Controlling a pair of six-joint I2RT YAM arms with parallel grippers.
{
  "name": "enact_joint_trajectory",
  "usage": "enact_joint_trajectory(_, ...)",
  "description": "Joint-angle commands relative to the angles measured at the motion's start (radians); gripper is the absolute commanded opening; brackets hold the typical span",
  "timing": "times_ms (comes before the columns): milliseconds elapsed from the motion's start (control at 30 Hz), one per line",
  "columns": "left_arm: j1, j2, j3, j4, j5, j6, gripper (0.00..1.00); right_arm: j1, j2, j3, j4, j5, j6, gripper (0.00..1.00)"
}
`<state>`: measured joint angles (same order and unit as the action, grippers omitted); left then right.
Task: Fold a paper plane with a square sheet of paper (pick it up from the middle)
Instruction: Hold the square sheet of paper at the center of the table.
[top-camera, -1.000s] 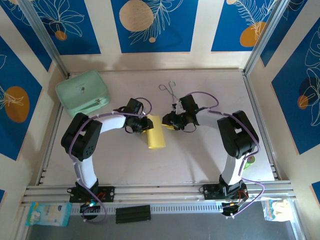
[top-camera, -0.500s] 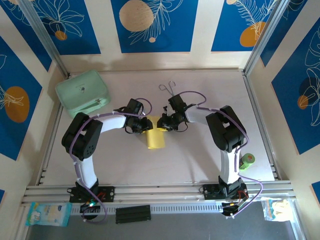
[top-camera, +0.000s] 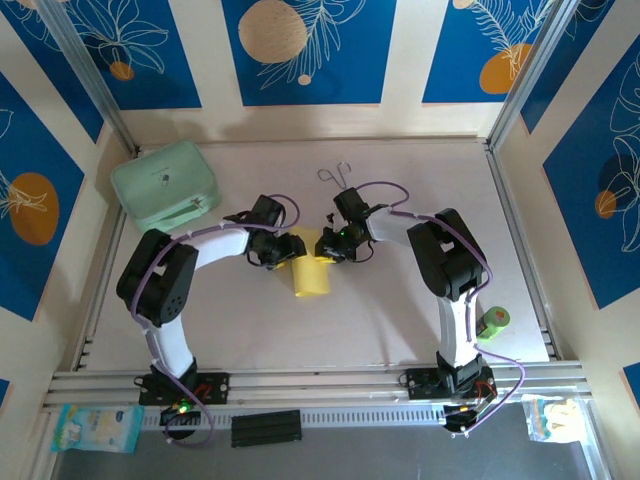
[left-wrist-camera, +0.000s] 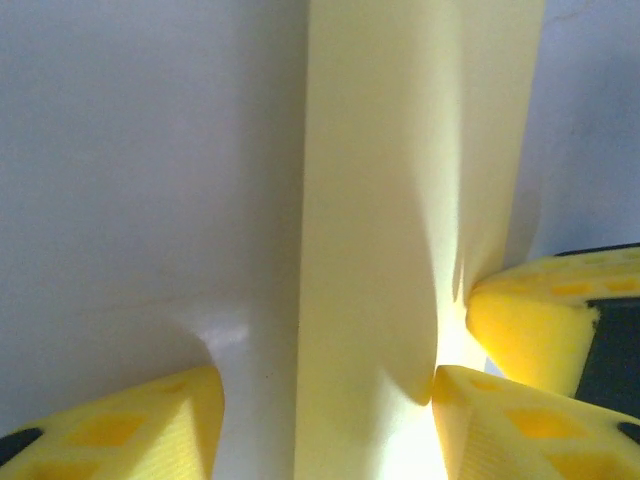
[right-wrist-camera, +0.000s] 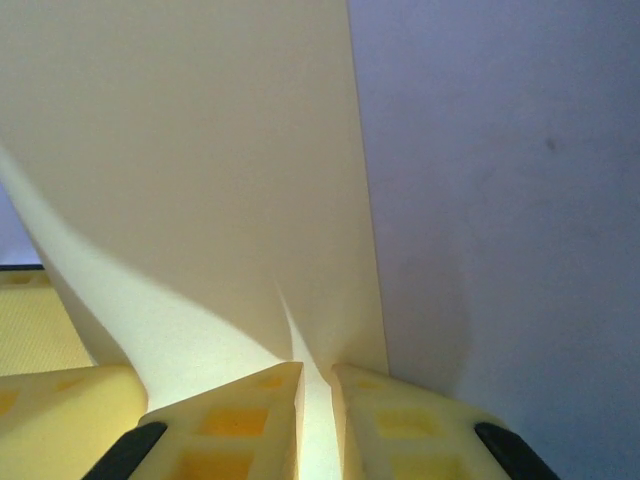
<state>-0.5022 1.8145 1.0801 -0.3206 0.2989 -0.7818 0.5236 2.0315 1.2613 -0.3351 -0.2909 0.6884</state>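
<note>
Tabletop (top-camera: 400, 320), pale and plain, holds yellow paper (top-camera: 311, 277) between blue-patterned walls (top-camera: 310, 50).

Overhead view, wrist close-ups sharing paper (left-wrist-camera: 380, 250)

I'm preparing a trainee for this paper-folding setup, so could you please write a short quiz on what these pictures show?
1. True or false: the right arm's jaws are shut on the yellow paper.
2. Where on the table does the mint-green case sit? A) far left B) centre C) near right corner
3. Fill in: the left arm's jaws stand ____, with the paper running between them.

Key: 1 true; 2 A; 3 open.
</note>
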Motion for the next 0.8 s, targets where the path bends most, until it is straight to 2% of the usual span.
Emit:
enact_joint_trajectory(0,-0.012,-0.023,-0.019,-0.064,-0.026,-0.02,0.62,0.003,0.037,0.007,-0.064,0.032,0.019,0.18)
enact_joint_trajectory(133,-0.032,0.012,0.003,-0.048,0.005,-0.019,0.66,0.001,0.032,0.019,-0.05,-0.01,0.03,0.18)
enact_joint_trajectory(300,-0.043,0.063,0.042,-0.108,-0.028,-0.004,0.65,-0.014,-0.001,0.023,-0.02,-0.053,0.057,0.2)
enact_joint_trajectory(500,-0.043,0.105,0.048,-0.149,-0.069,0.009,0.57,-0.033,-0.07,0.015,0.008,-0.082,0.07,0.23)
enact_joint_trajectory(767,-0.043,0.13,0.046,-0.145,-0.085,0.028,0.47,-0.077,-0.153,-0.054,0.028,-0.022,0.063,0.25)
